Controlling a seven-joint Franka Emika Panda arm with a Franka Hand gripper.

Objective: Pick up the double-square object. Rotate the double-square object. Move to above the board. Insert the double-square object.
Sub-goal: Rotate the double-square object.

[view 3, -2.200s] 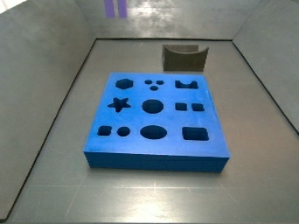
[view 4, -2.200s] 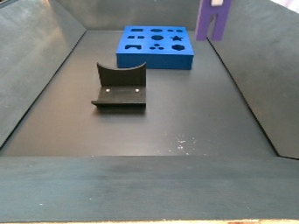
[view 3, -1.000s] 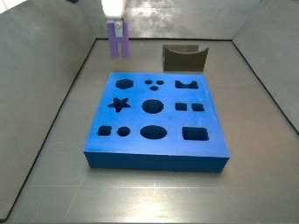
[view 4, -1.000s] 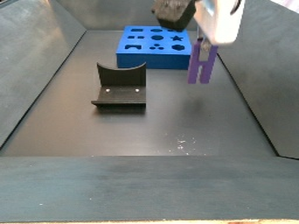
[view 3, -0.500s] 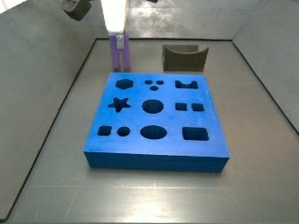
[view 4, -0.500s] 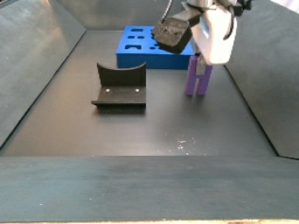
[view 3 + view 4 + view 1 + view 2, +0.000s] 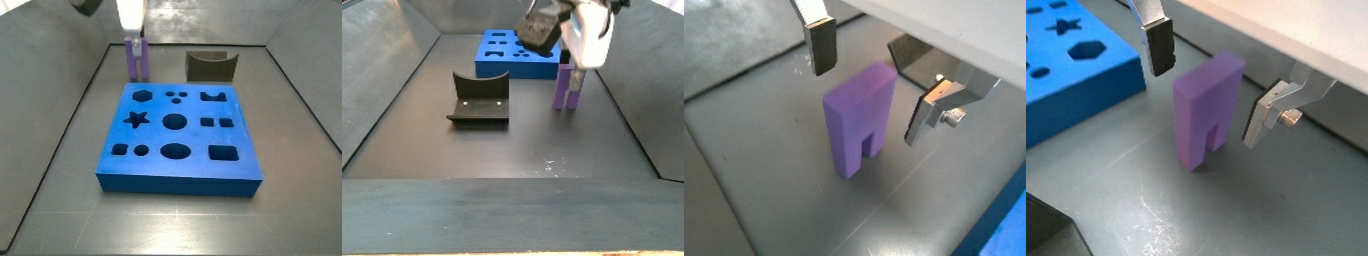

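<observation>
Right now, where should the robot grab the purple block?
Near the top, coming straight down. The purple block stands upright on the floor beside the board, and the open end effector already has a finger on each side of its upper end.

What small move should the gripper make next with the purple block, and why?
Probably lift the gripper clear of the purple block. The block stands upright on the floor between the open fingers, with a gap on each side, so nothing holds it any more.
</observation>
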